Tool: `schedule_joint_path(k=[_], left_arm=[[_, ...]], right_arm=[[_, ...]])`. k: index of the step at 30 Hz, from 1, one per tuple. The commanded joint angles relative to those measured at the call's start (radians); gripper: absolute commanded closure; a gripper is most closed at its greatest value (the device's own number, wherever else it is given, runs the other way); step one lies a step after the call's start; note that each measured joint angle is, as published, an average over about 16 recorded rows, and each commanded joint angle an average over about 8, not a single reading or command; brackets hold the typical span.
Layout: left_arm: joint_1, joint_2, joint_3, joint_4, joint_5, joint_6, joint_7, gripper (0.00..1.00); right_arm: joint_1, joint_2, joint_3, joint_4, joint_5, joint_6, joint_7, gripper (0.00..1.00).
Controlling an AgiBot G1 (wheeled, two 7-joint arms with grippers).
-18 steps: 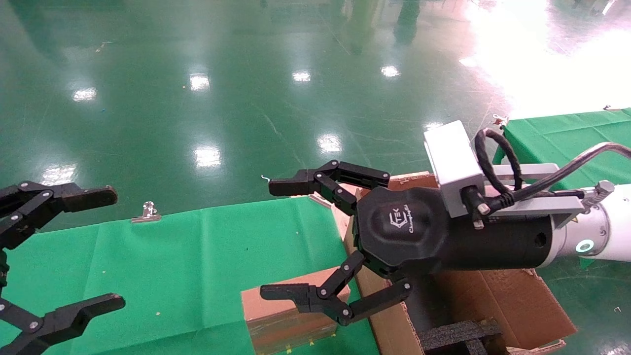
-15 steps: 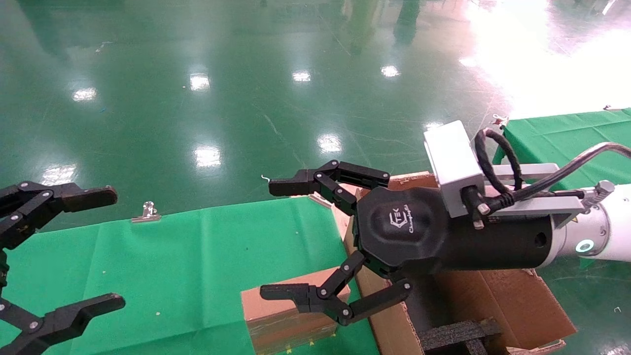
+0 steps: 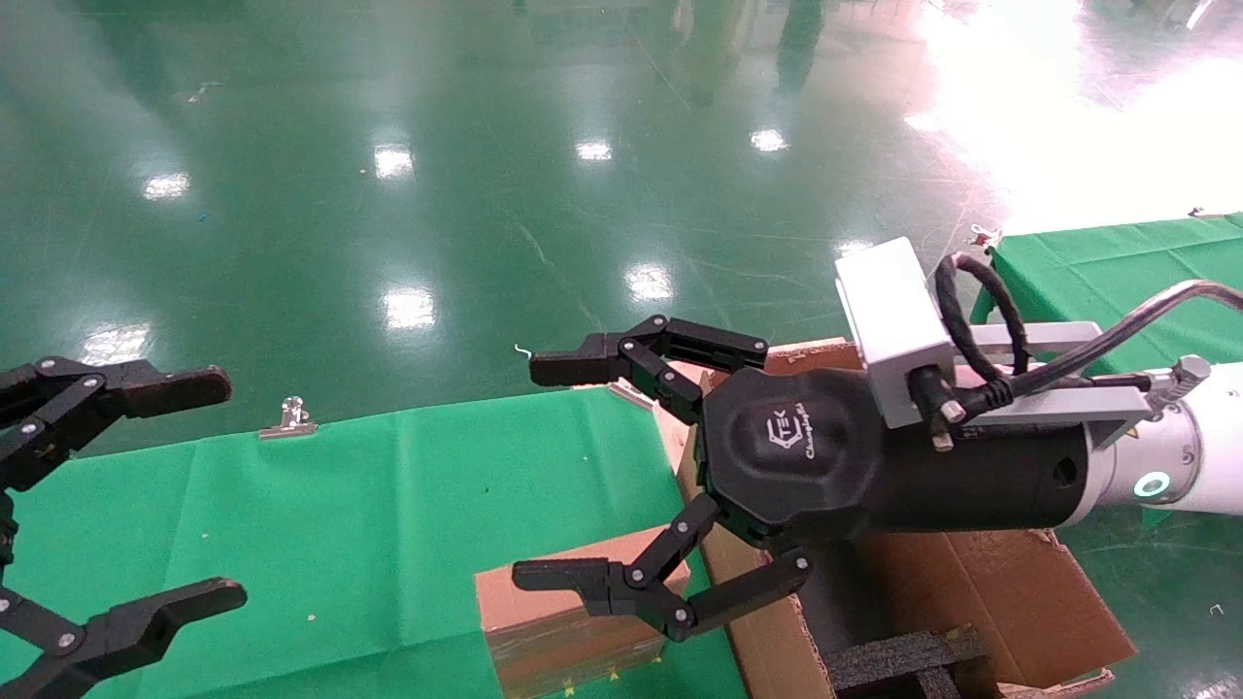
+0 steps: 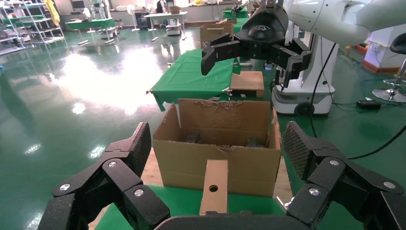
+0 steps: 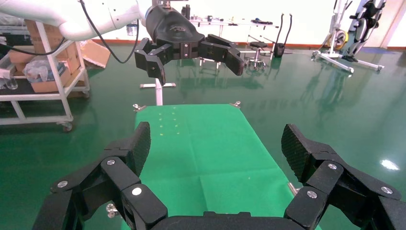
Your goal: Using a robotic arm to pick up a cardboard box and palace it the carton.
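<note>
The small brown cardboard box [image 3: 558, 658] with glossy tape stands on the green table [image 3: 388, 505] near the middle of its depth, against the carton's left wall. In the left wrist view it shows its round hole [image 4: 214, 187]. The large carton [image 3: 1010, 592] with black foam [image 3: 903, 660] inside stands to the right; it also shows in the left wrist view [image 4: 191, 158]. My right gripper [image 3: 544, 471], on the white arm [image 3: 1199, 447], is open and empty, hovering above the small box. My left gripper [image 3: 209, 490] is open and empty at the table's left end.
A metal clip [image 3: 288, 417] holds the cloth at the table's far edge. A second green-covered table [image 3: 1117, 257] stands at the back right. Shiny green floor lies beyond. The right wrist view shows bare green cloth [image 5: 201, 143] and the left gripper [image 5: 191, 48] farther off.
</note>
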Motion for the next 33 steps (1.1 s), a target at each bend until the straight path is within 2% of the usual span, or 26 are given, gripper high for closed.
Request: schedule_joint_path(k=[1, 2, 3, 11, 15, 24, 33], left_arm=[[0.0, 0.0, 0.0, 0.0, 0.0, 0.0, 0.0, 0.82], [0.0, 0.0, 0.0, 0.0, 0.0, 0.0, 0.0, 0.94], [0.0, 0.0, 0.0, 0.0, 0.0, 0.0, 0.0, 1.0], [0.0, 0.0, 0.0, 0.0, 0.0, 0.0, 0.0, 1.0], [0.0, 0.0, 0.0, 0.0, 0.0, 0.0, 0.0, 1.0], [0.0, 0.0, 0.0, 0.0, 0.0, 0.0, 0.0, 1.0], [0.0, 0.0, 0.0, 0.0, 0.0, 0.0, 0.0, 1.0]], right_arm=[[0.0, 0.0, 0.0, 0.0, 0.0, 0.0, 0.0, 0.0], [0.0, 0.0, 0.0, 0.0, 0.0, 0.0, 0.0, 0.0], [0.0, 0.0, 0.0, 0.0, 0.0, 0.0, 0.0, 0.0], [0.001, 0.0, -0.002, -0.001, -0.003, 0.0, 0.0, 0.0], [0.022, -0.008, -0.021, -0.006, -0.039, -0.007, 0.005, 0.0], [0.2, -0.072, -0.162, -0.055, -0.274, -0.075, 0.015, 0.0], [0.369, -0.17, -0.369, -0.123, -0.486, -0.088, -0.009, 0.0]])
